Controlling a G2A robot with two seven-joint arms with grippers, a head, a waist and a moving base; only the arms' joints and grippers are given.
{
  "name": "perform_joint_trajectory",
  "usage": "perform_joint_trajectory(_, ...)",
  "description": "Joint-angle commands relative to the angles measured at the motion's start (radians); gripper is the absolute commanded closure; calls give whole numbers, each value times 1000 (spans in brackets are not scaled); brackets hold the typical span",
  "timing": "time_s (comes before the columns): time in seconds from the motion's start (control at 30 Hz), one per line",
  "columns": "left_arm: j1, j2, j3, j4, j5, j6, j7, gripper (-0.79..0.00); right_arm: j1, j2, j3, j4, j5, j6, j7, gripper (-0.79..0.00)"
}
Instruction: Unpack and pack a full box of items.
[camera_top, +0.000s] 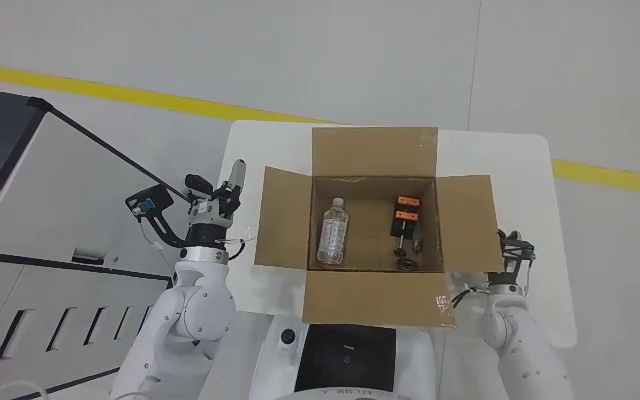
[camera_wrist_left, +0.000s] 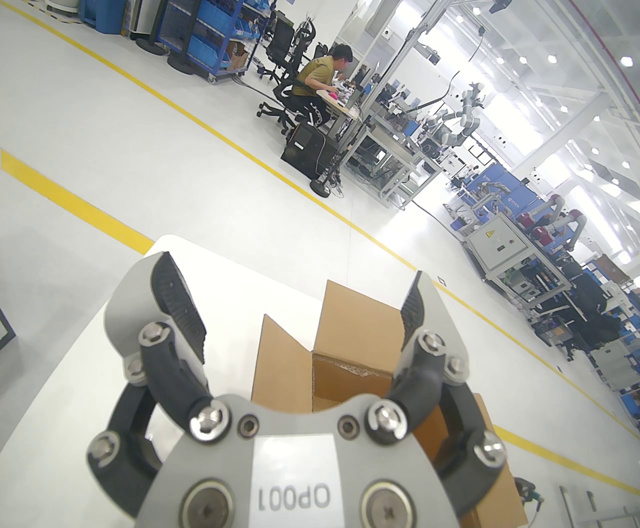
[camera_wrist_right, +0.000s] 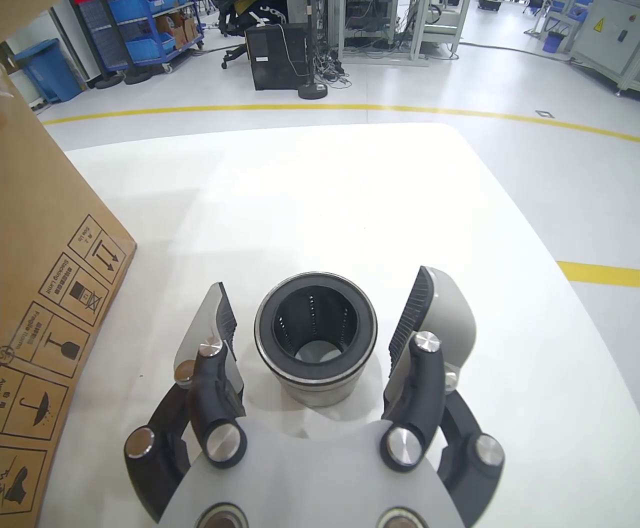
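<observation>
- The left gripper (camera_wrist_left: 290, 282) was wide open and held nothing. It was by the left edge of the white table (camera_top: 260, 140), left of the cardboard box (camera_top: 375, 298).
- The box sat in the middle of the table with its flaps open.
- A clear water bottle (camera_top: 333, 231) lay in the left part of the box.
- An orange and black tool (camera_top: 406, 212) lay in the right part.
- The right gripper (camera_wrist_right: 322, 280) was open, with a finger on each side of a metal sleeve (camera_wrist_right: 315, 387), not touching it. The sleeve stood upright on the table, right of the box.
</observation>
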Motion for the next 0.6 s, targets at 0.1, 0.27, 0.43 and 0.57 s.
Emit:
perform_joint_trajectory(0.1, 0, 0, 0, 0, 0, 0, 0, -785, 22, -5, -10, 30, 3, 10, 8, -363)
perform_joint_trajectory(0.27, 0, 0, 0, 0, 0, 0, 0, -785, 21, -8, -9, 41, 8, 9, -11, 0)
perform_joint_trajectory(0.43, 0, 0, 0, 0, 0, 0, 0, -785, -2, -8, 11, 21, 30, 6, -39, 0)
perform_joint_trajectory(0.57, 0, 0, 0, 0, 0, 0, 0, -785, -35, -2, 53, -25, 60, -11, -46, 0)
